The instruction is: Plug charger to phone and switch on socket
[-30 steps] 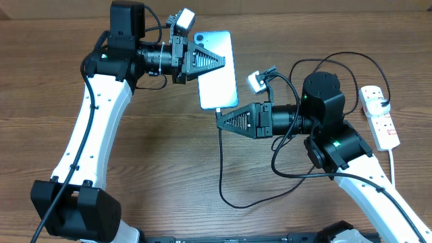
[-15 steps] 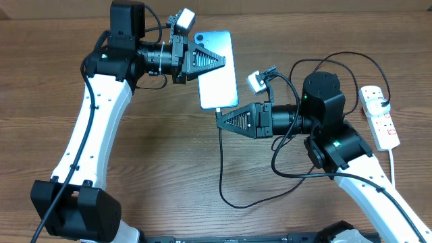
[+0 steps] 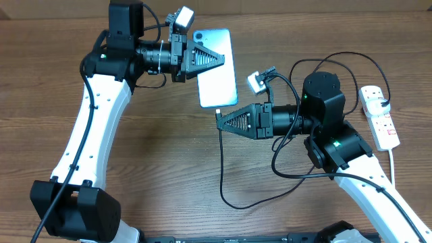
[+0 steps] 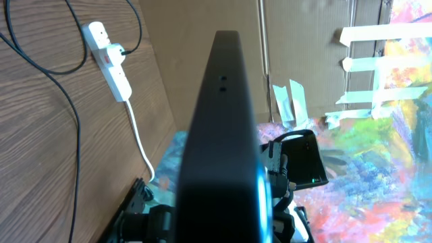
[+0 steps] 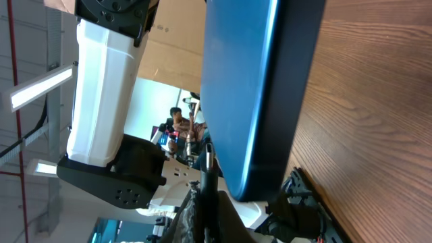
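Your wooden table (image 3: 155,142) is brown; colourful painted panels stand behind it. Your left gripper (image 3: 221,59) clamps the phone (image 3: 219,84), pale back up, at upper centre. Your right gripper (image 3: 220,121) pinches the charger (image 3: 223,169) tip at the phone's lower edge. The socket (image 3: 381,121) lies far right.

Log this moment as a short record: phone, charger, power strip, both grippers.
phone: light face up, clamped across its far half
left gripper: shut on the phone
right gripper: shut on the charger just behind its connector tip
charger: tip at the phone's near short edge, seating cannot be told; cable loops over the table
plug: sits in the power strip
power strip: lies beside the right arm; switch state unreadable
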Robot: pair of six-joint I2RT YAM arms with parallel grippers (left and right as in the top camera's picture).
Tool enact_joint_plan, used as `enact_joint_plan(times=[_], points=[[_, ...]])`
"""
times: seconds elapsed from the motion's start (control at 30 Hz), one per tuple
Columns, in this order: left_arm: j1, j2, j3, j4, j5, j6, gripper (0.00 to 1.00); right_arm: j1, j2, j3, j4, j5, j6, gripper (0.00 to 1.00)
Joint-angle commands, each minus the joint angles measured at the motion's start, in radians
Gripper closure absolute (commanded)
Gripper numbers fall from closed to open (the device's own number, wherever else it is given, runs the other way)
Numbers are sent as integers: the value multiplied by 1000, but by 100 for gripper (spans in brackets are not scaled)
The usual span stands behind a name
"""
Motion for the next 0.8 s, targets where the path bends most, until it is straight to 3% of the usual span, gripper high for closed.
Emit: enact_joint_plan(times=[0.0, 0.77], points=[[6, -23, 13, 10, 42, -14, 96, -3, 1, 3, 8, -18, 1, 96], [5, -23, 13, 11, 101, -3, 96, -3, 1, 3, 15, 17, 1, 96]])
